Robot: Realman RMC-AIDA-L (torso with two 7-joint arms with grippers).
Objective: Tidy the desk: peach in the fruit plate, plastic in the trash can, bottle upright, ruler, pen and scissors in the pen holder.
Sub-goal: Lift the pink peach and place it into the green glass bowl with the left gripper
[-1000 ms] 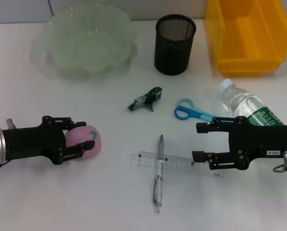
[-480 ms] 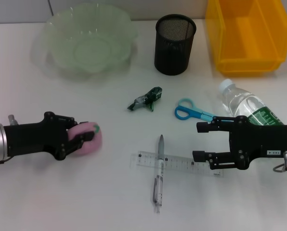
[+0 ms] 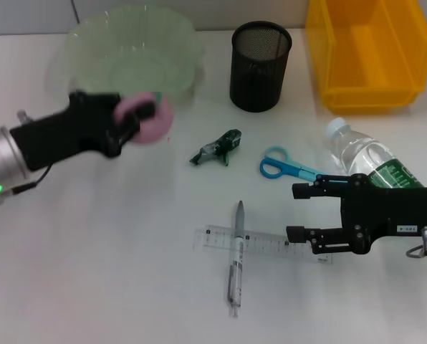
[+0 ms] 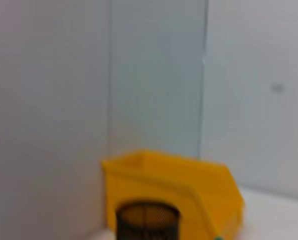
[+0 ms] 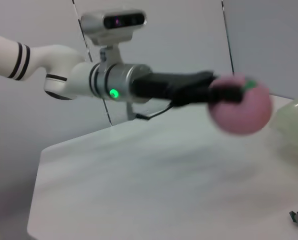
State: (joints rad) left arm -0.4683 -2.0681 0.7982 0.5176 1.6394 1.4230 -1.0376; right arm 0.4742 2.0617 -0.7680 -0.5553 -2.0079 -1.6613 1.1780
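Pink peach (image 3: 150,120) sits clamped in your left gripper (image 3: 131,118), held in the air at the near rim of the green fruit plate (image 3: 84,54). Your right gripper (image 3: 296,212) rests with jaws apart near the ruler (image 3: 264,244), beside the lying green-labelled bottle (image 3: 367,163); its writing is unreadable. You see nothing in the pen holder (image 3: 260,64).

One peach (image 3: 150,118), one bottle (image 3: 371,162), one pen (image 3: 236,258)

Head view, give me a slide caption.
Left claw carries the peach above the desk toward the fruit plate.
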